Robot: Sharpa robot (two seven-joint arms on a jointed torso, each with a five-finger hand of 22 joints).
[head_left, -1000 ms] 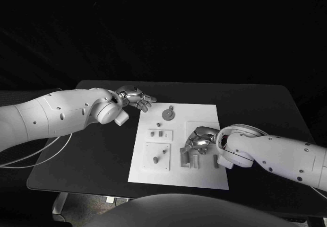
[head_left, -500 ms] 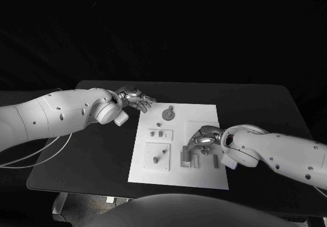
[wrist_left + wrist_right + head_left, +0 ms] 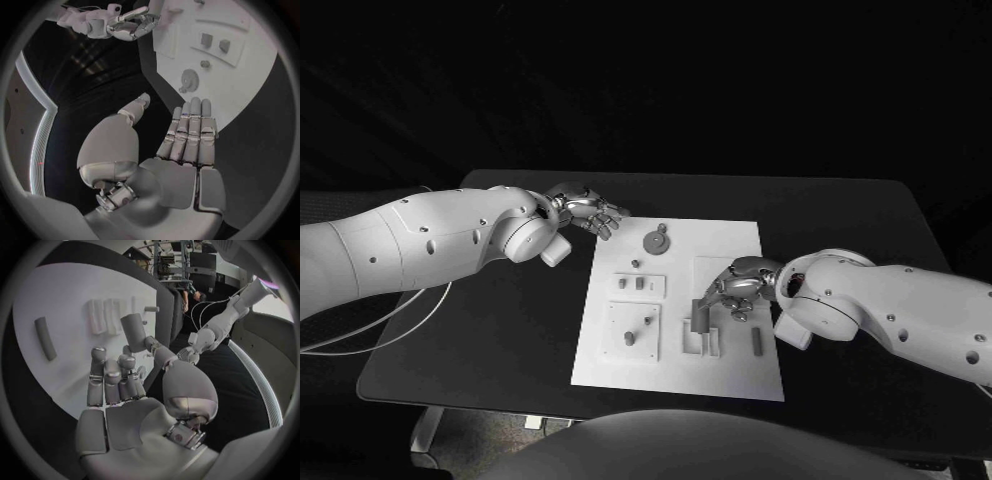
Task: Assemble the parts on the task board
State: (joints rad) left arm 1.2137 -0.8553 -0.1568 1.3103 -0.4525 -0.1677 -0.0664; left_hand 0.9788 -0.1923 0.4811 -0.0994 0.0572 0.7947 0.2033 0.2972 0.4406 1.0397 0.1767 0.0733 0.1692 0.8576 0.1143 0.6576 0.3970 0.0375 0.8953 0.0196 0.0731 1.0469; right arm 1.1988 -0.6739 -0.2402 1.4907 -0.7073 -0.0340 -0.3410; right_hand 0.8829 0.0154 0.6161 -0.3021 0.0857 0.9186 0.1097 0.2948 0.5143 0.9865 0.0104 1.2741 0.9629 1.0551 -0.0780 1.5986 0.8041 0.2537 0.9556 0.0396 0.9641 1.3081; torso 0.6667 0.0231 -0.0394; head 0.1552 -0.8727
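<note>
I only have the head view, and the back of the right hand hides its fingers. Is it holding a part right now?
Observer: Yes. In the right wrist view the right hand holds a grey peg between its thumb tip and a finger, above the task board.
Operator: And the left one, is anything tucked in its palm?
Observer: No. The left wrist view shows the left hand with a bare palm, its fingers straight and side by side and its thumb held apart.
</note>
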